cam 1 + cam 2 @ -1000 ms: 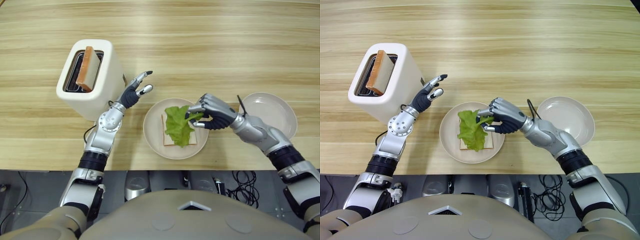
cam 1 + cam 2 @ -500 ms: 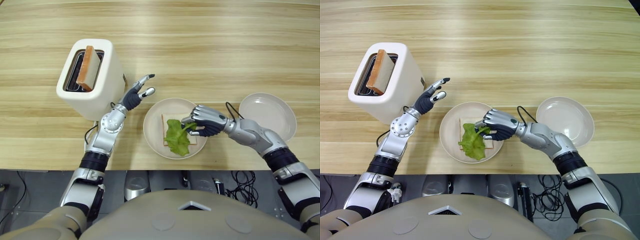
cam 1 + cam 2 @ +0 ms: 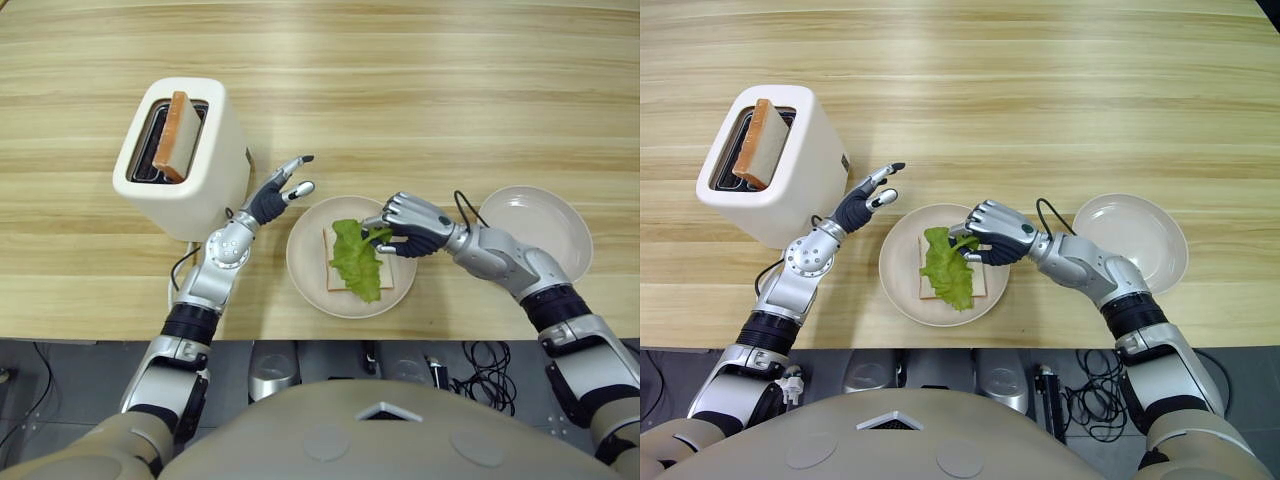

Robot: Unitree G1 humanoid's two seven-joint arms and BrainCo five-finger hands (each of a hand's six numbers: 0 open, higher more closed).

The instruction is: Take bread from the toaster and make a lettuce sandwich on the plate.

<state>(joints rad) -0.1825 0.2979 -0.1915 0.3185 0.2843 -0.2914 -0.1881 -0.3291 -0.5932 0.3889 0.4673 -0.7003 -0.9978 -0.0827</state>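
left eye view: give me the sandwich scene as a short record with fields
toaster: white, on the table's left side, upright slice standing in its slot
plate: in front of the robot, bottom slice flat on it
lettuce: lying on the bottom slice
right hand: curled on the lettuce's upper end, over the plate
left hand: open, holding nothing, between toaster and plate
second plate: to the right
left to do: top slice not yet taken

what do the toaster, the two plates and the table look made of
Toaster: smooth cream shell, probably plastic or painted metal. Sandwich plate and empty plate: beige, faint sheen, ceramic or melamine. Table: striped grain, wood or wood-look laminate.
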